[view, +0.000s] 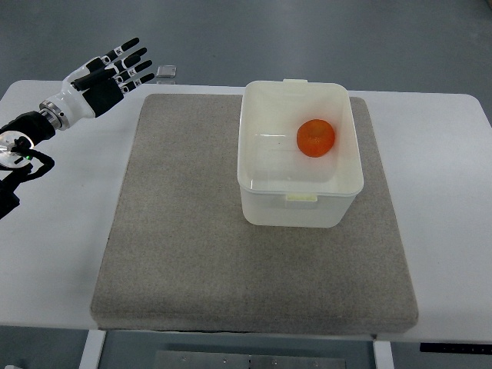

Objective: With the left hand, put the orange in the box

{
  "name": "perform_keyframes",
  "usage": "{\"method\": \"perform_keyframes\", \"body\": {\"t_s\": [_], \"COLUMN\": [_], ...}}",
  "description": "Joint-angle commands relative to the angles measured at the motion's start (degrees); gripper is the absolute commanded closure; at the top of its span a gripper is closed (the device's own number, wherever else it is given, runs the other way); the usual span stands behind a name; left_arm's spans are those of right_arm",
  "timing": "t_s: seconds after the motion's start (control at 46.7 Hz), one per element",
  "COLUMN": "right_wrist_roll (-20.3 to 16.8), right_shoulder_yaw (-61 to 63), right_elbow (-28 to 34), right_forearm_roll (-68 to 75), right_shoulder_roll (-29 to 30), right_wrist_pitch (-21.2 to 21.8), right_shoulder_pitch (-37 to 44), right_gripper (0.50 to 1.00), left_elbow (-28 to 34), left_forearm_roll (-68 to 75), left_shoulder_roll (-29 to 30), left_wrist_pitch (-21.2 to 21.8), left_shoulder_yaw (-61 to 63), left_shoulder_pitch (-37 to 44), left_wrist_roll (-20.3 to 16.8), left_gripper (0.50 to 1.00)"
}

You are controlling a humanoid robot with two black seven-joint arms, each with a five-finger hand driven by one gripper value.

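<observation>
An orange (316,137) lies inside the white plastic box (258,194), toward its far right part. The box stands on a grey mat (184,223). My left hand (115,69) hovers at the upper left, over the table's far left corner, well away from the box. Its fingers are stretched out straight and hold nothing. The right arm does not show.
The grey mat covers most of the white table (54,254). A small grey object (166,73) sits at the table's far edge just right of my left hand. The table's edges run along the far and near sides.
</observation>
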Motion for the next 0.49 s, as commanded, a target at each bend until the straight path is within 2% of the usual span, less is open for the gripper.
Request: {"method": "perform_keyframes", "body": {"t_s": [0.0, 0.471], "right_wrist_roll": [0.00, 0.18], "right_shoulder_yaw": [0.07, 0.07], "right_elbow": [0.53, 0.89], "right_forearm_roll": [0.00, -0.09], "right_shoulder_roll": [0.00, 0.00], "right_wrist_pitch": [0.08, 0.08], "right_shoulder_pitch": [0.09, 0.09], "right_gripper": [0.574, 0.574], "left_elbow": [0.00, 0.27], "left_forearm_roll": [-0.04, -0.40], "left_shoulder_roll": [0.00, 0.26], "left_wrist_pitch": [0.00, 0.00], "left_shoulder_yaw": [0.00, -0.09], "left_shoulder_pitch": [0.05, 0.41], "left_wrist_roll": [-0.01, -0.09], "left_gripper": [0.506, 0.506]}}
